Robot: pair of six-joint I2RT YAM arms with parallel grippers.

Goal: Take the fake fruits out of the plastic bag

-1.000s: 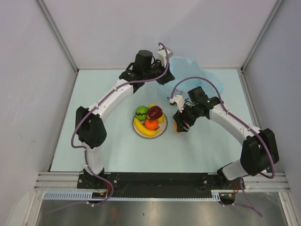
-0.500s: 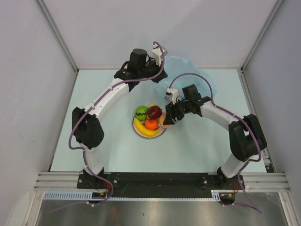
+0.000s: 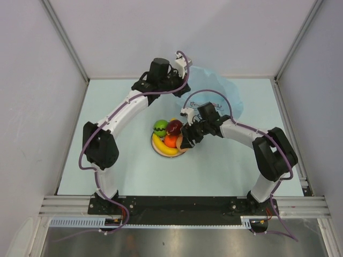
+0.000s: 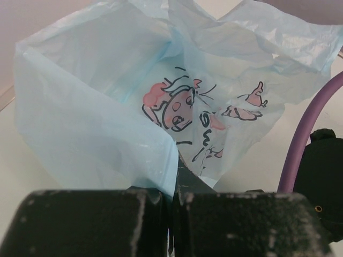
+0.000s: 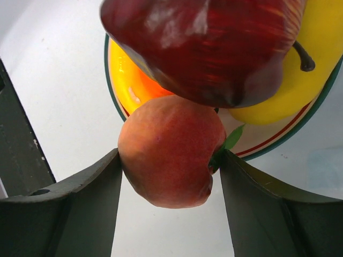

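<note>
Plastic peach (image 5: 169, 152): clamped in right jaws over plate (image 5: 300, 126) rim, just beside apple (image 5: 203, 43). Bag (image 4: 96, 107): far side of table (image 3: 241, 160), pinched in closed left jaws. Risk: released on the crowded rim, peach may roll off or dislodge apple.

The plate (image 3: 170, 156) sat mid-frame with the apple (image 3: 175, 127), banana (image 3: 162, 146) and orange (image 3: 171, 141) on it. The peach (image 5: 166, 155) hung over its right rim, seemingly touching the apple. The bag (image 3: 222, 92) lay behind, upper right.
</note>
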